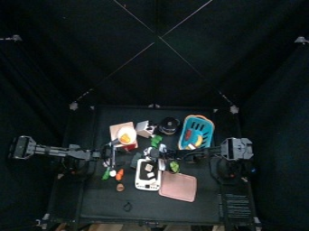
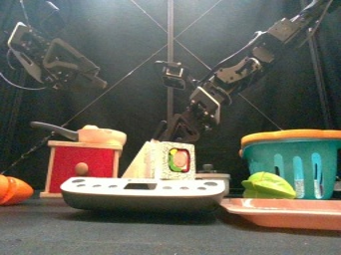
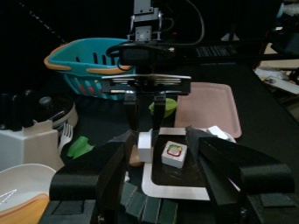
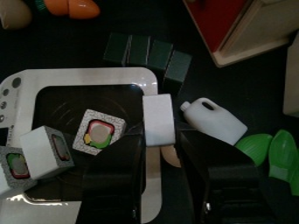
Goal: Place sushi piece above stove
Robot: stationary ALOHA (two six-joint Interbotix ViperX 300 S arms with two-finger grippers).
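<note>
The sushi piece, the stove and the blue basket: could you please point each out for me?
sushi piece [image 2: 177, 159], front view, on its green-centred cut face.
stove [image 2: 140, 195], front view, on its white front wall.
blue basket [image 2: 288, 157], front view, on its slatted side wall.

Small black table [image 1: 90, 194] in middle; left arm [image 1: 54, 152] and right arm [image 1: 229, 150] reach in; white stove [image 1: 148, 178] beside pink tray [image 1: 179, 188]; blue basket [image 1: 196, 132] farther back.

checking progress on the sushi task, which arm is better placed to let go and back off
Right: its fingers hang at the stove's edge, closed on a sushi piece held up in the air. The left gripper sits back, empty.
</note>
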